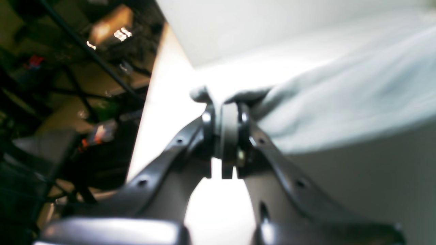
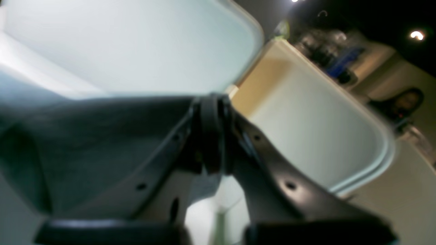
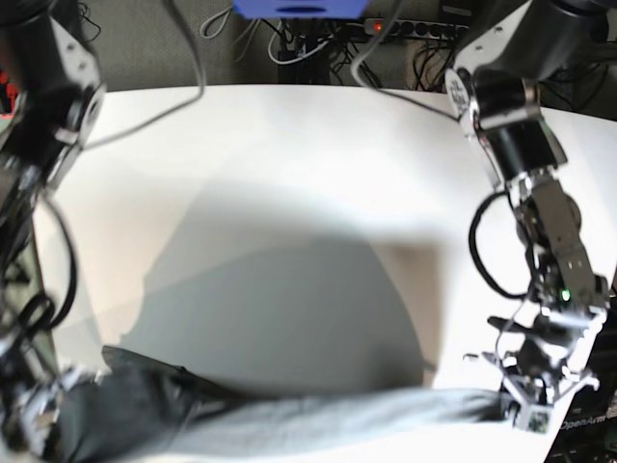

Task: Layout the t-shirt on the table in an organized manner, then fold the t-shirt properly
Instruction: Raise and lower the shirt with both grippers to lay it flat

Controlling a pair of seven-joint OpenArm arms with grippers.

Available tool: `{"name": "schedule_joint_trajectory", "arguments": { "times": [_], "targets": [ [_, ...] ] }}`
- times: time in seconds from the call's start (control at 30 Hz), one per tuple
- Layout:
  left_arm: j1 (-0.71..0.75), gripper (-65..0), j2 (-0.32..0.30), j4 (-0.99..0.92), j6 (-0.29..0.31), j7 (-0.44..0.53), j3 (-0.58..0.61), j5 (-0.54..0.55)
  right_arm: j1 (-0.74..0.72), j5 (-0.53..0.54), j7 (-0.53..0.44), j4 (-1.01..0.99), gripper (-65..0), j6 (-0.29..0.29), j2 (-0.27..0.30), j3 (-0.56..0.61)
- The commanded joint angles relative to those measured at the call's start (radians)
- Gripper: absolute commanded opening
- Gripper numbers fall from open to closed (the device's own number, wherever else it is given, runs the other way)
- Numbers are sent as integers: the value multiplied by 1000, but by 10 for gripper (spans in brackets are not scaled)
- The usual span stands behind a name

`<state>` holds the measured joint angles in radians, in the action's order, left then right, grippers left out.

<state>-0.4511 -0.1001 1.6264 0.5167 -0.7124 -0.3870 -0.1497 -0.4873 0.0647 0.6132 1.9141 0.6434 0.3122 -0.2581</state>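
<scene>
Over the near edge: the t-shirt (image 3: 318,424) hangs stretched in a long band between the two hands, above the white counter (image 3: 289,174).
Left hand (image 1: 226,102): jaws pressed together, pinching one end of the t-shirt (image 1: 340,102).
Right hand (image 2: 211,102): jaws closed tight on the other end, dark cloth (image 2: 85,143) bunched beside it.
Counter: a wide shadow under the cloth.

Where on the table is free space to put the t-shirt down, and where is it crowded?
The table is bare across its middle and far side, between the two arms. The near edge is crowded: the t-shirt hangs stretched along it, pinched by the right gripper at one end and the left gripper at the other.
</scene>
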Motion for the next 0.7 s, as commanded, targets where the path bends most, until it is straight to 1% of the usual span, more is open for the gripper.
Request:
{"name": "schedule_joint_trajectory", "arguments": {
  "times": [0.0, 0.07, 0.13, 0.2, 0.3, 0.37, 0.5, 0.67],
  "targets": [
    [1, -649, -11, 35, -13, 27, -10, 2, 37, 5, -11, 32, -650, -6, -9, -22],
    [64, -649, -13, 47, -13, 26, -11, 2, 155, 5, -17, 63, -650, -3, -77, -57],
    [120, -649, -40, 48, -13, 26, -7, 2, 238, 2, -43, 61, -650, -3, -138, -88],
    [188, -649, -63, 45, -13, 20, 0, 0, 335, 4, -68, 61, -650, -3, -181, -126],
    [265, -649, -105, 8, -13, 21, -10, -3, 453, 7, -109, 57, -650, -3, -219, -157],
    [300, -649, -129, -35, -13, 24, -10, -6, 499, 7, -121, 45, -650, -3, -235, -172],
    [366, -649, -172, -79, -13, 18, -10, -6, 580, 2, -117, 45, -650, -3, -238, -178],
    [453, -649, -178, -39, -13, 18, -10, -6, 680, 1, -115, 61, -650, -3, -241, -232]
  ]
}}
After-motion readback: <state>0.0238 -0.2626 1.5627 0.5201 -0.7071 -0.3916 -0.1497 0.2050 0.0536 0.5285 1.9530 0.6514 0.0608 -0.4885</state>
